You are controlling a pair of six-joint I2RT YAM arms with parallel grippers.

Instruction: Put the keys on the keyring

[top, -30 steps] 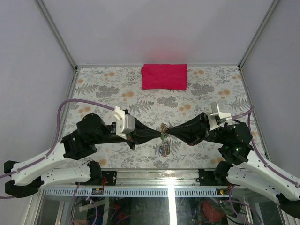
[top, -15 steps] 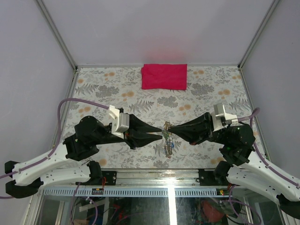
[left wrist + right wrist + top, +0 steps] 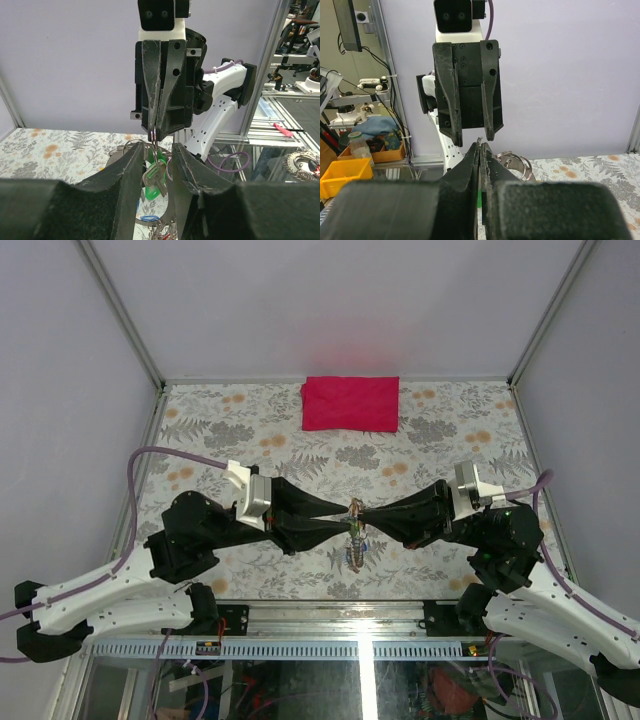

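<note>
My right gripper [image 3: 359, 512] is shut on the keyring [image 3: 154, 135], a thin wire loop pinched at its tips [image 3: 480, 145] above the table's front middle. A silvery key with a green head [image 3: 156, 174] hangs from the ring. It sits between the open fingers [image 3: 131, 167] of my left gripper [image 3: 157, 146] without touching them. Seen from above, the left gripper [image 3: 343, 517] faces the right one tip to tip. More keys with coloured tags [image 3: 355, 548] dangle in a bunch below. A blue tag [image 3: 147, 218] shows low down.
A folded red cloth [image 3: 350, 403] lies at the back middle of the floral table [image 3: 220, 425]. Larger metal rings [image 3: 514, 162] show just behind my right fingertips. Frame posts and grey walls stand on both sides.
My left gripper has opened, drawn back from the ring, then come in again with its fingers either side of the hanging green key. The right gripper stays shut on the ring.
</note>
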